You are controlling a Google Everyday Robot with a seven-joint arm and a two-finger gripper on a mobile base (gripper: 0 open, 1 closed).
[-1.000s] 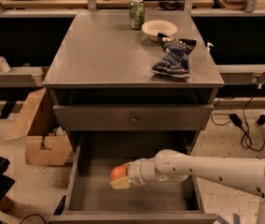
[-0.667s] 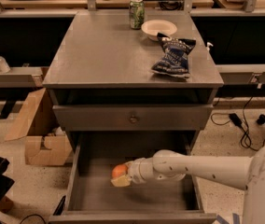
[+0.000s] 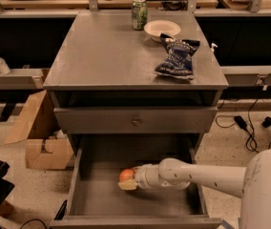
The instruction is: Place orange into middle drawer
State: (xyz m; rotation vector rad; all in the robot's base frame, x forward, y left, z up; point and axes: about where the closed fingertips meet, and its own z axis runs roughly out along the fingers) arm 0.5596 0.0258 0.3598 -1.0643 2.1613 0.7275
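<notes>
a: the hand [image 3: 128, 181] is down inside the middle drawer [image 3: 107, 200], a little left of the middle of its floor, below the front edge of the surface [image 3: 107, 56].

b: and what is it doing?

a: it is closed around the orange [image 3: 126, 174]. the fruit sits at the very tip, with a pale finger showing under it.

b: is the orange resting on the drawer floor?

a: i cannot tell. it is low in the drawer, but whether it touches the grey floor is not clear.

b: where does the arm [image 3: 207, 173] come from?

a: from the lower right of the view. it reaches leftward over the drawer's right side, roughly level.

b: how is the drawer itself?

a: pulled out toward the camera, a deep grey tray. above it the upper drawer [image 3: 97, 120] shows its flat front closed, with a small round knob [image 3: 136, 121] in the middle.

b: what is on the surface?

a: a green can [image 3: 139, 13] stands upright at the far edge. a white bowl [image 3: 161, 30] sits just beside it, toward the far right corner. a dark blue chip bag [image 3: 177, 58] lies near the right edge, its top end touching or just overlapping the bowl.

b: anything on the ground?

a: a cardboard box [image 3: 42, 149] lies to the left of the cabinet.
</notes>
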